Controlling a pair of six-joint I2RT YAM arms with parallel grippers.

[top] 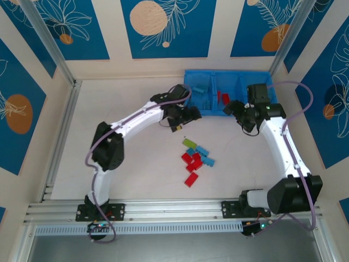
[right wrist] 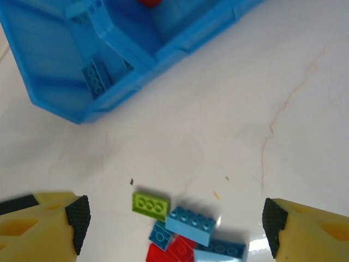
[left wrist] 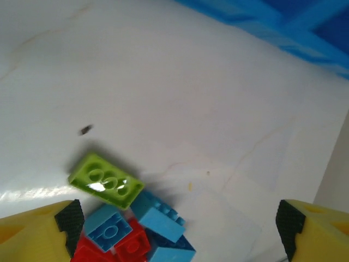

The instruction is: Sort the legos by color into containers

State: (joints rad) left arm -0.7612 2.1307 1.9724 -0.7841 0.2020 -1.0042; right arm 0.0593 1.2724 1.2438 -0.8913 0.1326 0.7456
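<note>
A loose pile of legos [top: 196,158] lies mid-table: a lime green brick [top: 189,143] at its far edge, with light blue and red ones [top: 192,164] in front of it. My left gripper [top: 184,117] hangs open above the table between the pile and the blue tray [top: 256,76]. Its wrist view looks down on the green brick [left wrist: 106,180], light blue bricks [left wrist: 158,215] and a red one [left wrist: 131,245]. My right gripper [top: 235,107] is open by the tray's near wall, empty, beyond the green brick [right wrist: 150,204] and a light blue brick [right wrist: 191,225].
The tray [right wrist: 109,103] holds light blue bricks [top: 199,87] in its left compartment and red ones [top: 223,98] in the middle one. Blue patterned walls close in the table on three sides. An aluminium rail runs along the near edge by the arm bases.
</note>
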